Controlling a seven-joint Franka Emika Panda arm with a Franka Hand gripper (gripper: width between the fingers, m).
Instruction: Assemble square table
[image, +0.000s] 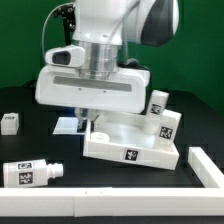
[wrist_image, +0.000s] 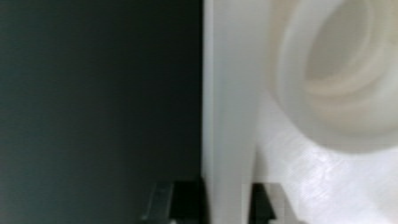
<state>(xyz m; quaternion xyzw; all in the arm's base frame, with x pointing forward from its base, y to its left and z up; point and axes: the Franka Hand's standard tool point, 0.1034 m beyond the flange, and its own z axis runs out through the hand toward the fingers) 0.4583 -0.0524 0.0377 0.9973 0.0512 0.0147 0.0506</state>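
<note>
Centrally, a white arm (image: 100, 35) is reaching down over a black bench (image: 30, 145), and its fingers (wrist_image: 178, 204) are clamping shut on the thin raised rim of the square top (image: 135, 142). In the wrist view that rim is running as a pale strip between the two dark fingertips, and a round socket (wrist_image: 347, 60) is showing just beside it on the top's inner face. The top is being held near the middle of the bench, toward the exterior view's right, and looks slightly tilted. One tagged leg (image: 158, 102) and a second leg (image: 169, 126) are standing at the top's far right side. A third leg (image: 30, 173) is lying on its side toward the exterior view's left, just behind the long white wall (image: 90, 205). A fourth leg (image: 10, 122) is resting at the left edge, well apart from the top.
</note>
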